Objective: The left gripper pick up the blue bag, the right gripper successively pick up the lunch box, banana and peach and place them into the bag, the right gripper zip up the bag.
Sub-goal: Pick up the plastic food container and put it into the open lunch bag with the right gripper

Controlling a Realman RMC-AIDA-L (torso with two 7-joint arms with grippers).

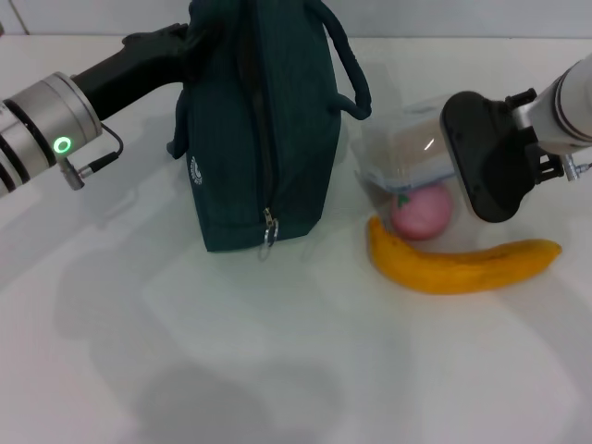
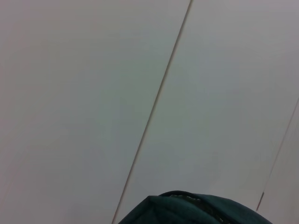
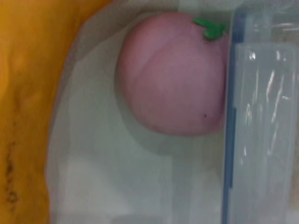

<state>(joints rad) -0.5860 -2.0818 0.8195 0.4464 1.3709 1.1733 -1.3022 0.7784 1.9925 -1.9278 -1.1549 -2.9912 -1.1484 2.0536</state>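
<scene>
We find no readable text, number or brand in any view. Only mark: small round pale emblem printed low on side panel of dark teal fabric bag, its lettering too small for us to make out. Clear plastic lunch box with blue-edged lid carries no label we can read. On left arm's silver cuff we see lit green ring light, a status lamp without characters.
</scene>
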